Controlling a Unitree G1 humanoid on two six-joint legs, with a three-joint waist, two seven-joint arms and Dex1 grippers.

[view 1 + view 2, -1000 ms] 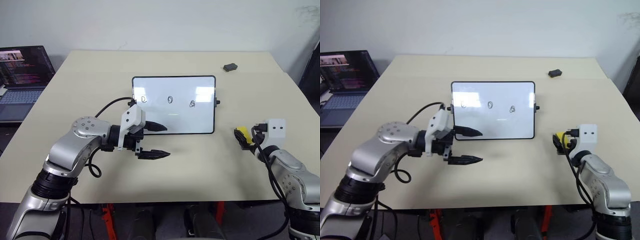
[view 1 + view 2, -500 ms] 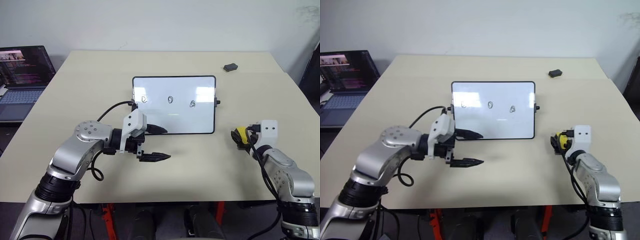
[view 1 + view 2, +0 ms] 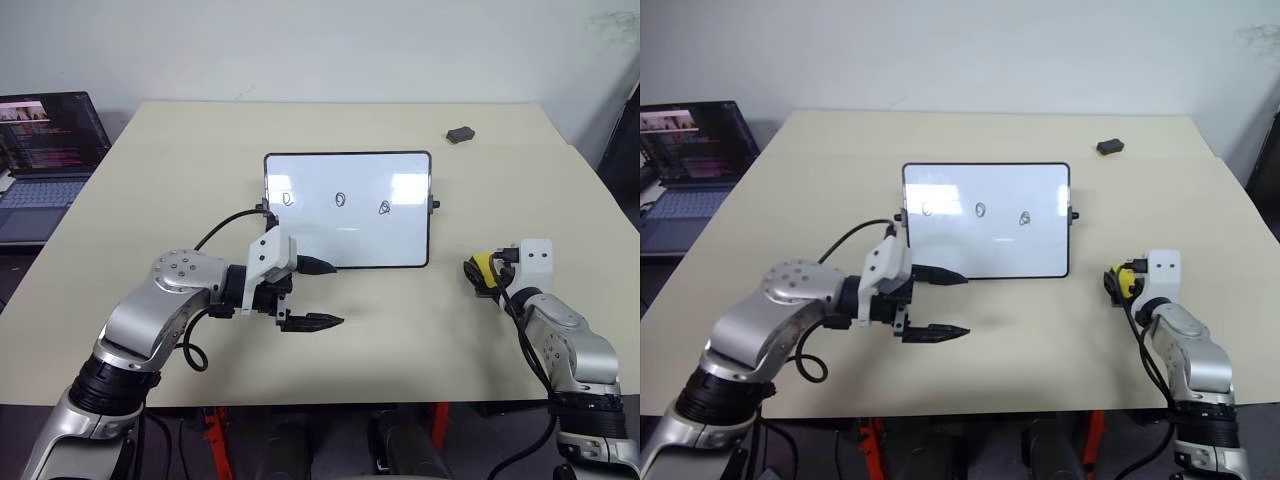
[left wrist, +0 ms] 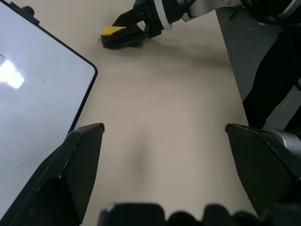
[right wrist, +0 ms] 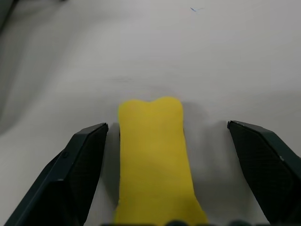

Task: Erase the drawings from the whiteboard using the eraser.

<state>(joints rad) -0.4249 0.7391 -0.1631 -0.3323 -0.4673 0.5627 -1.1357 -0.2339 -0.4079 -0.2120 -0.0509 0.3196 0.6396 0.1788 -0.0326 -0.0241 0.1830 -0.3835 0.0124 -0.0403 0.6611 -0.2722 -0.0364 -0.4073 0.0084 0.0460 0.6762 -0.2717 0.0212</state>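
The whiteboard [image 3: 347, 210] stands at the centre of the beige counter [image 3: 330, 130], long edges running across the frame. The drawings [image 3: 340, 200], three small dark loops, sit in a row across the upper half of the board, well apart from each other.

The left gripper [image 3: 322, 293] is at lower centre-left of the left eye view, pointing toward the right of the frame. Its jaws are released and spread wide with nothing between them. One finger overlaps the lower left corner of the whiteboard; the other is over bare counter below the board. The left wrist view shows the same: the board corner beside one finger, bare counter in the gap.

The eraser [image 3: 484, 268] lies on the counter at the right of the frame, well to the right of the whiteboard's lower right corner. The right gripper [image 5: 167, 141] straddles it with jaws released; in the right wrist view the yellow block lies between the fingers [image 5: 82, 165], nearer one of them, with a clear gap to the other.

A small dark object [image 3: 460, 133] rests at the upper right of the counter. An open laptop [image 3: 45, 150] stands at the far left of the frame.
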